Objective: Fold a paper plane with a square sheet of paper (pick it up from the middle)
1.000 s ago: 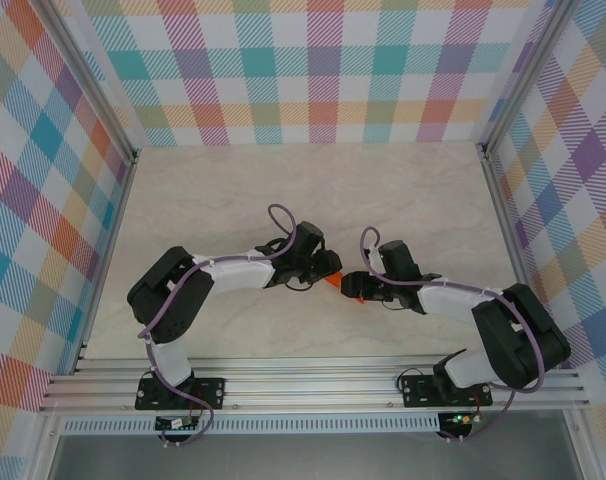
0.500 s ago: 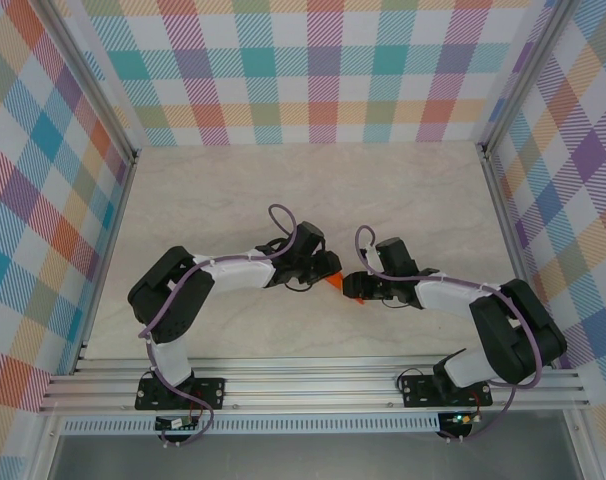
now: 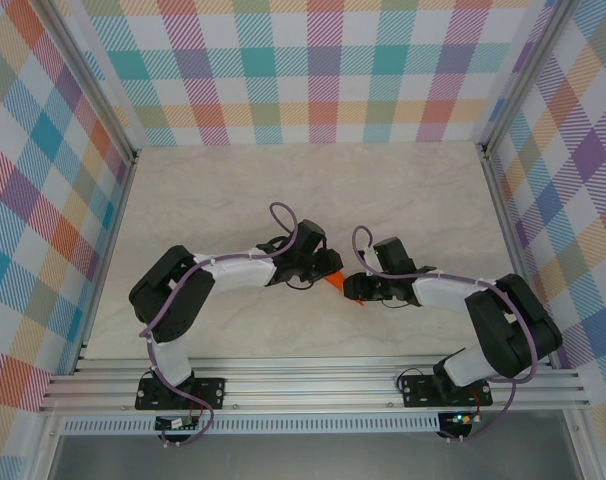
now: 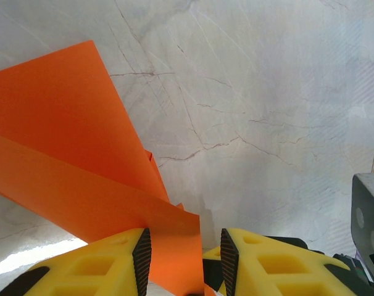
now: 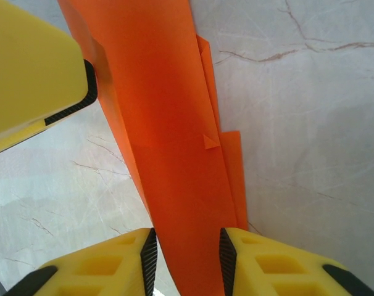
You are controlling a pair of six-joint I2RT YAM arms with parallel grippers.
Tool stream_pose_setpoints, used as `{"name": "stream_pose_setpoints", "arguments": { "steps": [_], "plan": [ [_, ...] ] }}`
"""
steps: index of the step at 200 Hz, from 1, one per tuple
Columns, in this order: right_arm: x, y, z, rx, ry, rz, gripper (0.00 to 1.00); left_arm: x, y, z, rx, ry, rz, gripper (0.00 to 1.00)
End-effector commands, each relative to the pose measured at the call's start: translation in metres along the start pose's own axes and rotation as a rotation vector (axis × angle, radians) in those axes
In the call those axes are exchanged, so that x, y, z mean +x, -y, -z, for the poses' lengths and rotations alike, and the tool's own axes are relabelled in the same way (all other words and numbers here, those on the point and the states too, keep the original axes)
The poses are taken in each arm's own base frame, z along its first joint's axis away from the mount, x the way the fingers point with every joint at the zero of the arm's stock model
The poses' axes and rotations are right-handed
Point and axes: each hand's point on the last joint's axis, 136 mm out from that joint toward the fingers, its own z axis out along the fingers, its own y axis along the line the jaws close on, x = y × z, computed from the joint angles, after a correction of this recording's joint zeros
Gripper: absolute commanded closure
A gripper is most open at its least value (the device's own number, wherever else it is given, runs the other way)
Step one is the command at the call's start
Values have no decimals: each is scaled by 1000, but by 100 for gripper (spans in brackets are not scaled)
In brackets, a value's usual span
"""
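the paper [image 3: 335, 282] rests on the counter [image 3: 283, 190], mid-counter between the two arms, already creased into a long narrow strip with layered folds. the left hand [image 3: 330, 268] has its jaws part open over one end and is not gripping it; from its wrist the strip [image 4: 63, 154] runs out from between the pads. the right hand [image 3: 355, 288] sits just beside it with narrow jaws around the other end, the strip [image 5: 168, 142] filling the gap between its pads, but i cannot tell whether it truly pinches or only brackets it.

my worry is the edgewise squeeze. if the right hand bears on the strip's edges and not its faces, the paper could buckle and take a stray crease off the centre line. with both hands so close, any pull apart could tear it or drag it out of one grip. a twist between them would skew the wings.
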Motion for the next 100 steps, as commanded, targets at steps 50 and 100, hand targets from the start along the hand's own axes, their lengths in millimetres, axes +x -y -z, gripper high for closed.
{"name": "stream_pose_setpoints", "arguments": {
  "steps": [50,100],
  "plan": [
    [-1,-12,-4,-60,-10,-61,78,-8,5,3,-12,11,-30,63],
    [-3,-15,-5,-79,-15,-107,90,-11,4,8,-17,21,-37,63]
  ]
}}
